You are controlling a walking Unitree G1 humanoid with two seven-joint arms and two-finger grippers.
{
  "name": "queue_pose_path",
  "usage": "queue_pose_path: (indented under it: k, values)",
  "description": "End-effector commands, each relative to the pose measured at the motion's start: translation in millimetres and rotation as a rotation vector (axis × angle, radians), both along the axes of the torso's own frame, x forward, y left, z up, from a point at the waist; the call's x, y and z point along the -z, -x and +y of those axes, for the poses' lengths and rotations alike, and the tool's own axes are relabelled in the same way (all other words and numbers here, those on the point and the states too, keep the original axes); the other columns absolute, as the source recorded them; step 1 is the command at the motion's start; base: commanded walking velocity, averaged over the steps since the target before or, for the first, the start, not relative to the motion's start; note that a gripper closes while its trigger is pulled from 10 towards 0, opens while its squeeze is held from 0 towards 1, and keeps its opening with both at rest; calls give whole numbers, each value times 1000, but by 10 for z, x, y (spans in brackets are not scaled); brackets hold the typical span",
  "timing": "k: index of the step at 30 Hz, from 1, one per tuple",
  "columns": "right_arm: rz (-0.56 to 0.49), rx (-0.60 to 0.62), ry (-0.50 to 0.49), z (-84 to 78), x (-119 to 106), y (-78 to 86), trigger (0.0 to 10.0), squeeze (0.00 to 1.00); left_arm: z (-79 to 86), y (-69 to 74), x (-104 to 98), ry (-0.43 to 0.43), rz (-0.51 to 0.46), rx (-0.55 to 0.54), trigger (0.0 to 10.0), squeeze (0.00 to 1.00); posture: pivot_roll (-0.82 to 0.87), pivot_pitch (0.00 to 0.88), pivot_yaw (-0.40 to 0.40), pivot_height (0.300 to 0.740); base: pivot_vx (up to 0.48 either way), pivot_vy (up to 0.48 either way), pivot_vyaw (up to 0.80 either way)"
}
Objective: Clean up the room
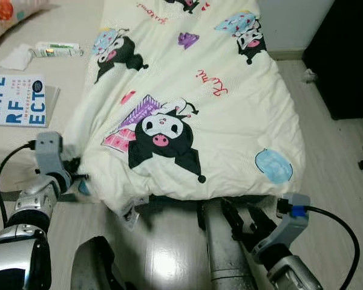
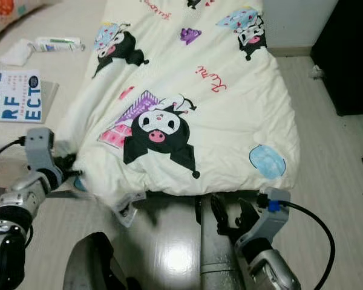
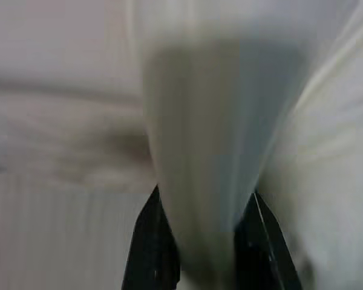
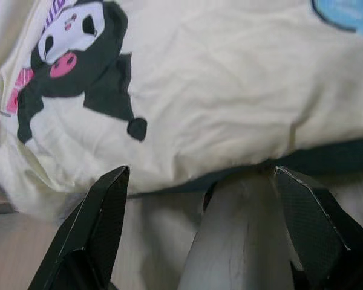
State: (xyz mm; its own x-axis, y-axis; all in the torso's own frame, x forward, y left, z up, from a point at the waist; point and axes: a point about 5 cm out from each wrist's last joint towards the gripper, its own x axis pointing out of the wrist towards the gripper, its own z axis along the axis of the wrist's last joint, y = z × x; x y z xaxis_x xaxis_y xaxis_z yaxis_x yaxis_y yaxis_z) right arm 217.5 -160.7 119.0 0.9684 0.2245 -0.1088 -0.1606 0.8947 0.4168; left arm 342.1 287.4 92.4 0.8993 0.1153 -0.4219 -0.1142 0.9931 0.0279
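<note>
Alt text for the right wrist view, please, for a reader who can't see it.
The right hand, its two black fingers spread open, points at the near edge of a cream blanket printed with a black-and-white cartoon character. A grey post stands between the fingers, below the blanket.

A cream quilted blanket [image 1: 187, 103] printed with black-and-white cartoon figures with pink noses, purple and pink shapes, red script and a pale blue circle lies over a beige bed [image 1: 66, 72] beside a white book [image 1: 15, 99] lettered in blue, above a pale wooden floor [image 1: 327, 175].
</note>
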Motion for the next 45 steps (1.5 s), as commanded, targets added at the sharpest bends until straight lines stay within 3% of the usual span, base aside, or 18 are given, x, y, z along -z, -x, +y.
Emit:
queue_pose_path:
  k: [1,7,8,9,10,17,19,20,22,24,26,27,29,35,36,37,40,45]
  values:
    - [36,13,-1,-26,90,33,10000,0,176,526,618,-46,331,-95,10000,996,-248,408,62,497,0,0,0]
    - [28,12,-3,-11,94,-14,10000,0,291,372,360,-166,148,-151,10000,1000,-239,392,60,497,0,0,0]
    - [25,9,-4,-2,93,-23,10000,0,307,332,293,-178,104,-168,10000,729,-238,391,59,497,0,0,0]
    - [24,6,-5,5,93,-30,10000,0,317,307,247,-186,75,-179,10000,729,-238,391,59,497,0,0,0]
    - [22,4,-6,9,94,-37,10000,0,333,276,184,-212,41,-187,10000,0,-237,387,58,497,0,0,0]
    - [0,13,-4,-26,84,-81,10000,0,333,171,-10,-262,-77,-191,10000,0,-233,371,62,497,0,0,0]
    - [-46,120,17,-274,38,-136,10000,0,245,84,-141,-199,-216,-164,10000,0,-227,362,67,497,0,0,0]
    - [-46,120,17,-274,38,-136,10000,0,245,84,-141,-199,-216,-164,10000,0,-227,362,67,497,0,0,0]
    - [-73,245,20,-545,2,-183,10000,0,198,44,-214,-85,-315,-171,10000,0,-222,358,72,497,0,0,0]
    - [-78,288,19,-630,-6,-188,10000,0,195,38,-230,-34,-343,-183,10000,0,-222,358,72,497,0,0,0]
    - [-48,441,-3,-916,55,-169,10000,12,174,2,-293,159,-429,-203,10000,0,-214,354,74,497,0,0,0]
    - [-5,544,4,-1106,160,-105,10000,1000,136,-28,-333,245,-473,-188,10000,0,-203,346,74,497,0,0,0]
    - [60,699,-9,-1388,345,51,10000,1000,-12,-90,-399,336,-537,-94,10000,0,-192,342,79,497,0,0,0]
    - [61,806,-146,-1575,508,198,10000,1000,-387,-151,-446,403,-592,124,10000,0,-180,337,92,497,0,0,0]
    - [61,806,-146,-1575,508,198,10000,1000,-387,-151,-446,403,-592,124,10000,0,-180,337,92,497,0,0,0]
    - [-9,750,-298,-1514,523,143,10000,1000,-642,-151,-423,429,-600,222,10000,0,-169,330,106,497,0,0,0]
    - [-66,663,-407,-1384,547,54,10000,1000,-871,-141,-401,471,-603,291,10000,0,-152,325,118,497,0,0,0]
    - [-174,491,-530,-1164,485,-81,10000,1000,-1018,-118,-369,499,-590,354,10000,0,-142,321,127,497,0,0,0]
